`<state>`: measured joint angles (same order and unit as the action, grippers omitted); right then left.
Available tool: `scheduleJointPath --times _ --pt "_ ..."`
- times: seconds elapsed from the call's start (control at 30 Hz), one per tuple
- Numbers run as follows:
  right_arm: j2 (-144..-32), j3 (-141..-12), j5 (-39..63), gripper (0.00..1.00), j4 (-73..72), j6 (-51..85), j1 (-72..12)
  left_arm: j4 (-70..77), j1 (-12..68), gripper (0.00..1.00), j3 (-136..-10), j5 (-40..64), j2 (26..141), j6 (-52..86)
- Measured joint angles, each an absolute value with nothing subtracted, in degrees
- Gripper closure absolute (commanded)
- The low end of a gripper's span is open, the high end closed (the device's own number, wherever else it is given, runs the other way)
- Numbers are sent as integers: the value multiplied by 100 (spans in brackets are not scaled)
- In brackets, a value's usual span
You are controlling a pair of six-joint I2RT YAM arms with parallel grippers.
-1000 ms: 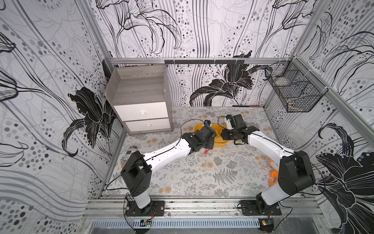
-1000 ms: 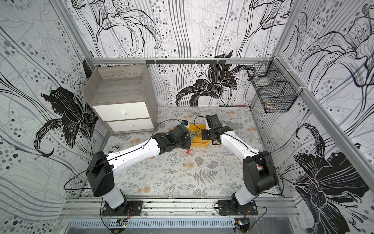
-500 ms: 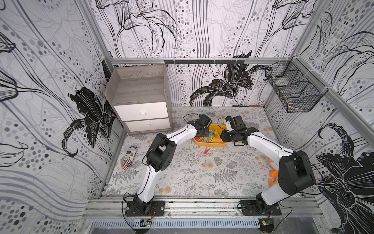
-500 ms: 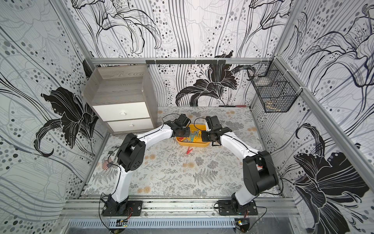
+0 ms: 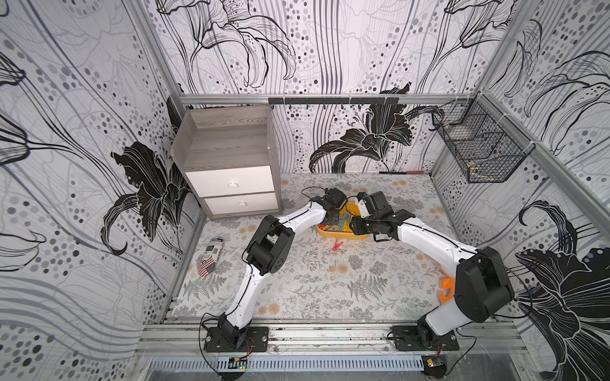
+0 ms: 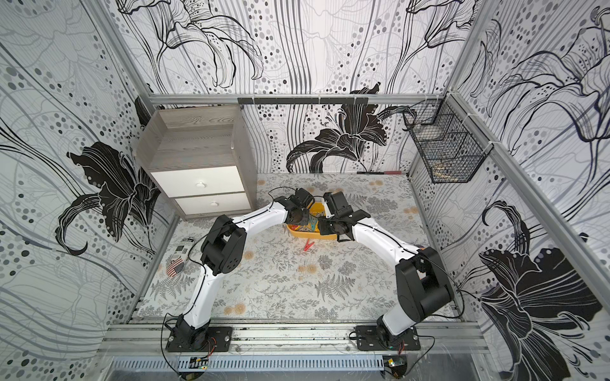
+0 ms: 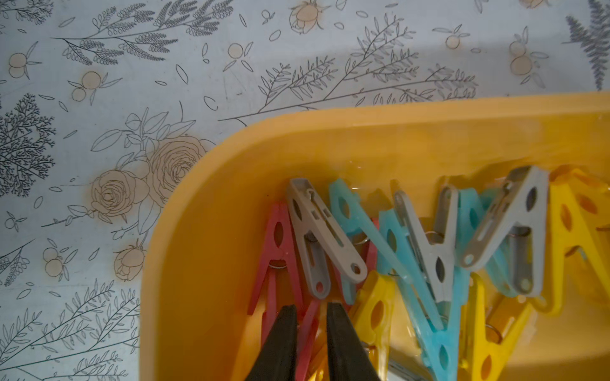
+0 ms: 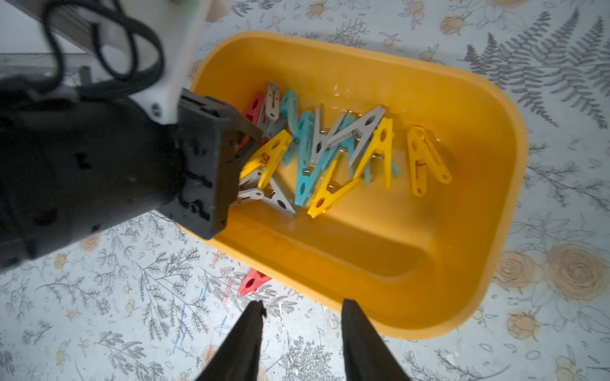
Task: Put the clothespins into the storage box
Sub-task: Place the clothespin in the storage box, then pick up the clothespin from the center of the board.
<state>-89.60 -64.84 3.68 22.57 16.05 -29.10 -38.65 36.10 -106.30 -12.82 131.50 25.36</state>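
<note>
Left jaws: the left gripper has two matte black tapered fingers, narrowly parted, with a red-pink pin leg in the gap. Whether they press it cannot be told.
Right jaws: the right gripper is part open and empty, its black wedge fingers over the table just outside the box rim.
Clothespins: small A-shaped plastic spring clothespins in yellow, teal, grey and red-pink, with wire coils at the hinges, are heaped crisscross at one end of the box.
Storage box: the shallow yellow-orange plastic storage box is glossy, with rounded corners and a rolled rim. It sits mid-table between both wrists.
Stray pin: one red-pink clothespin lies on the table just beside the box's near wall.
Table cover: a smooth pale sheet printed with grey ferns and tan roses.
</note>
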Motion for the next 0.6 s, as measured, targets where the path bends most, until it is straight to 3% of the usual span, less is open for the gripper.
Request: scheduleJointPath --times 0.27,0.6 --pt "-8680 -6416 366 57 2309 1846 -3124 -3671 3483 72 -10328 -921 12630 2670" --pt "-8536 -5686 322 58 1872 2805 -3614 -3107 3094 66 -9129 -646 10403 2915"
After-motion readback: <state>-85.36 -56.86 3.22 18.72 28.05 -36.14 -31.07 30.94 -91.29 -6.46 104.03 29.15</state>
